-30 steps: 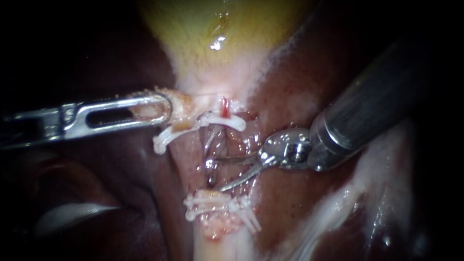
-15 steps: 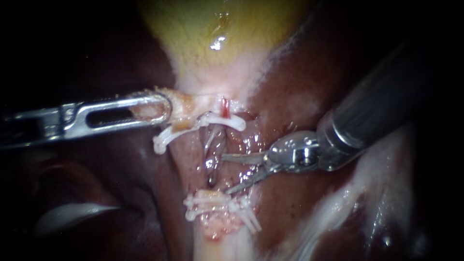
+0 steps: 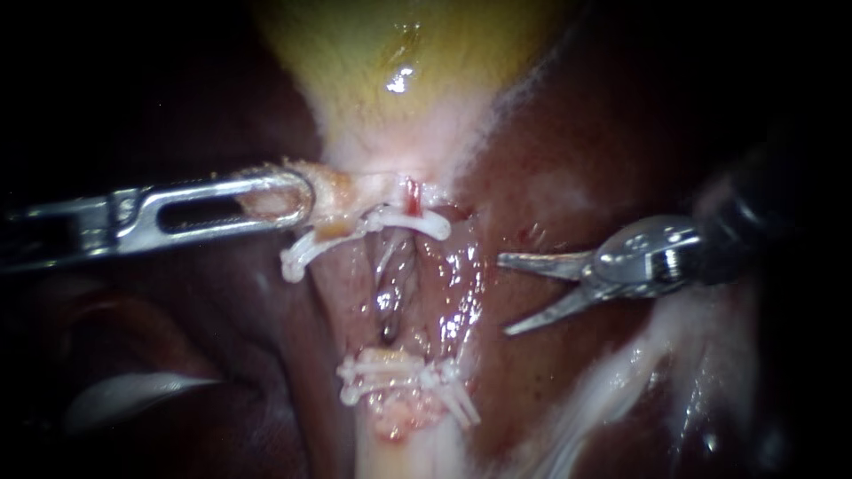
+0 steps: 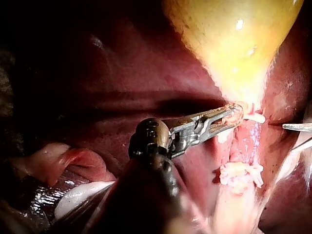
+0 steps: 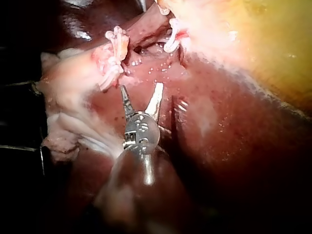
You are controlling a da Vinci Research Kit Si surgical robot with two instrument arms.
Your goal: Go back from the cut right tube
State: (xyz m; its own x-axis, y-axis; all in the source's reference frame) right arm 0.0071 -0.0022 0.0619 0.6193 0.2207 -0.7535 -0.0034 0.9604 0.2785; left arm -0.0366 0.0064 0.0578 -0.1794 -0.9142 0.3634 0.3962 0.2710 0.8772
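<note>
The yellow gallbladder (image 3: 399, 53) narrows to a pale neck. My left instrument (image 3: 288, 200) is shut on the tissue at that neck and holds it to the left. A white clip (image 3: 404, 219) sits just below the neck, and several white clips (image 3: 399, 372) sit on the pale tube stump (image 3: 399, 426) lower down. Between them lies a wet, open gap (image 3: 390, 284) where the tube is cut through. My right instrument (image 3: 504, 295) stands to the right of this gap over the liver, its thin blades open and holding nothing. The blades (image 5: 141, 92) point left toward the gap.
Dark red liver (image 3: 550, 142) surrounds the site. Pale white tissue (image 3: 639, 372) runs along the lower right under my right instrument's shaft. A pale fold (image 3: 133, 395) lies at the lower left. In the left wrist view my right instrument (image 4: 295, 135) shows beside the clips.
My right instrument has drawn back to the right, out of the gap between the clips, with its blades still open. My left instrument and the tissue it holds have not moved.
</note>
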